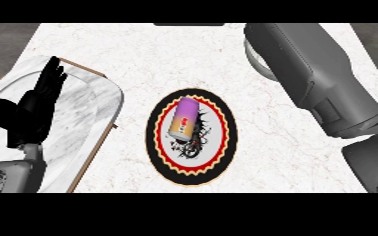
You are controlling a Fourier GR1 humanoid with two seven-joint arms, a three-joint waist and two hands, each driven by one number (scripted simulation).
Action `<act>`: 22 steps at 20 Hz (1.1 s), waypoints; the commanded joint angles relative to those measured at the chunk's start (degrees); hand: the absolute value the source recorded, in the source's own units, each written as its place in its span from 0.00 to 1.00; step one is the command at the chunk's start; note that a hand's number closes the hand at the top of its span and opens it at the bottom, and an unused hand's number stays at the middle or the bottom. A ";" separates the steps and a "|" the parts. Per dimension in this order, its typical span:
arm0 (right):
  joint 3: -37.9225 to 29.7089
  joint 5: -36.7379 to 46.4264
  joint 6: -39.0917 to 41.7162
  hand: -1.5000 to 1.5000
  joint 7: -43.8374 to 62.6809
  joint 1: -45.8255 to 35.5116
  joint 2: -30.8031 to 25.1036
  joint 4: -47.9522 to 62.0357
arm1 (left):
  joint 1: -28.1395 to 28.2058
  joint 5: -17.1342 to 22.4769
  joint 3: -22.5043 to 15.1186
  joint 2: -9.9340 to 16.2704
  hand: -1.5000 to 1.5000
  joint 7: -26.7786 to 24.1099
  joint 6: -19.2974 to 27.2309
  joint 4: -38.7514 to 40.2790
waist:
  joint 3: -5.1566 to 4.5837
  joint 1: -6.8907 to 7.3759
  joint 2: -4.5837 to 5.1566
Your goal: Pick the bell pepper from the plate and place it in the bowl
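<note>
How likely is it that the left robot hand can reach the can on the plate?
Probably yes. The left robot hand is open at the left edge, and nothing stands between it and the can lying on the plate.

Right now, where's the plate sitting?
In the head view the plate lies mid-counter, slightly low, carrying a purple-and-orange can, with a marble tray to its left.

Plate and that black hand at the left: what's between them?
In the head view, just the marble tray's wooden rim and bare counter separate the left hand from the plate.
</note>
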 commanded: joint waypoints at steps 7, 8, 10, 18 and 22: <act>-8.95 -4.27 -8.16 1.00 -15.96 8.04 -8.68 4.91 | -1.94 -2.54 -1.25 -2.46 0.50 -0.19 1.54 0.37 | 0.04 1.27 0.71; -9.19 -3.85 -9.71 1.00 -15.15 8.75 -7.29 4.85 | 0.60 -0.70 -0.43 -1.00 0.50 1.63 -0.80 -2.58 | 0.04 1.34 0.43; -10.75 -5.06 -10.96 1.00 -19.14 10.69 -7.55 5.31 | -2.43 -0.81 0.77 -0.68 0.50 1.69 -0.58 -0.01 | 0.04 1.09 0.51; -16.34 -9.82 -1.37 1.00 -18.14 12.86 -10.73 15.23 | 0.78 0.73 0.98 -1.02 0.50 -1.26 -2.85 -1.32 | 0.08 2.25 1.04; -18.96 -12.42 3.25 0.00 -27.71 14.83 -13.31 15.15 | -0.98 -0.56 1.21 -0.61 0.50 -0.72 -2.53 0.04 | 0.11 1.94 1.01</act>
